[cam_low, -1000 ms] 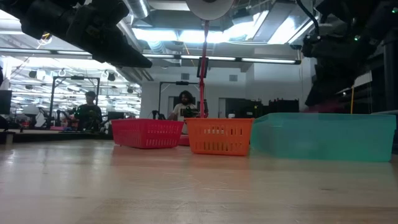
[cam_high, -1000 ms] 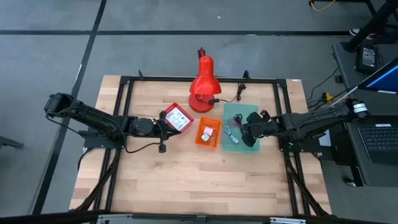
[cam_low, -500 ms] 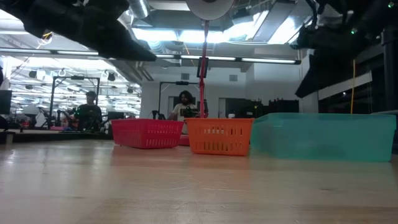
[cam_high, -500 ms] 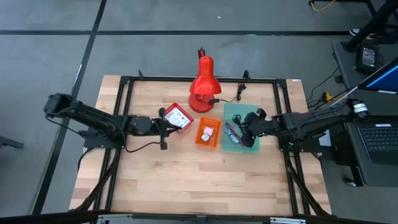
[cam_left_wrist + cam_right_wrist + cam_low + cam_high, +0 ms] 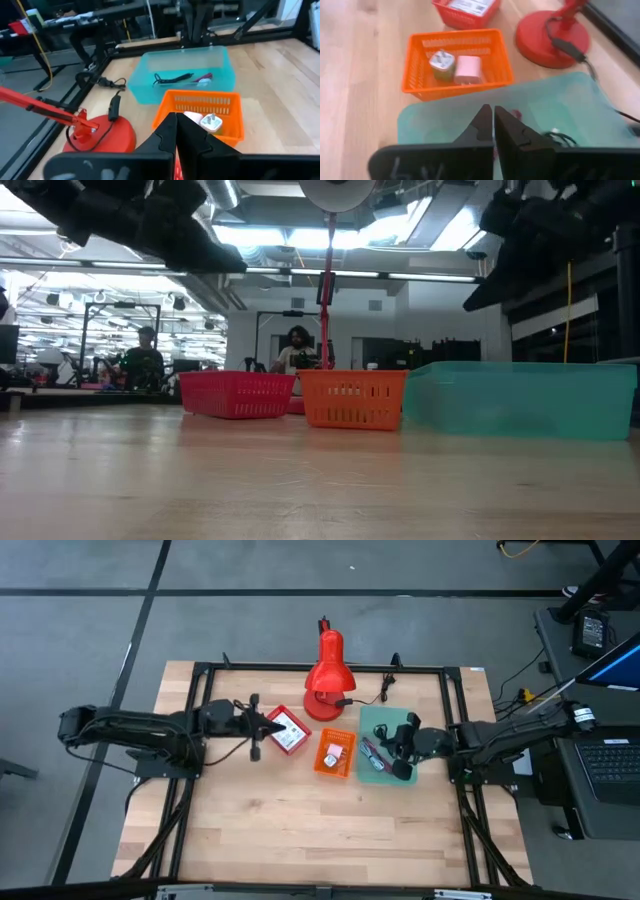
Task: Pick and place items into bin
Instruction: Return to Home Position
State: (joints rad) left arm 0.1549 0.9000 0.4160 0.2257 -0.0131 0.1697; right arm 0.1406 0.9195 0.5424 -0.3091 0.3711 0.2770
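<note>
Left of the orange basket (image 5: 455, 36), the left gripper (image 5: 175, 120) hung clenched and empty beside the red basket (image 5: 235, 395). Two charger adapters (image 5: 441, 64) lay in the orange basket. Right of it, a black cable (image 5: 170, 79) and a red cable (image 5: 206, 77) lay in the teal bin (image 5: 520, 400), with the right gripper (image 5: 493, 114) clenched empty above.

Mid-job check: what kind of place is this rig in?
Probably a robotics lab: wooden table on a black frame, a laptop beside it, people at other workstations in the hall behind.
</note>
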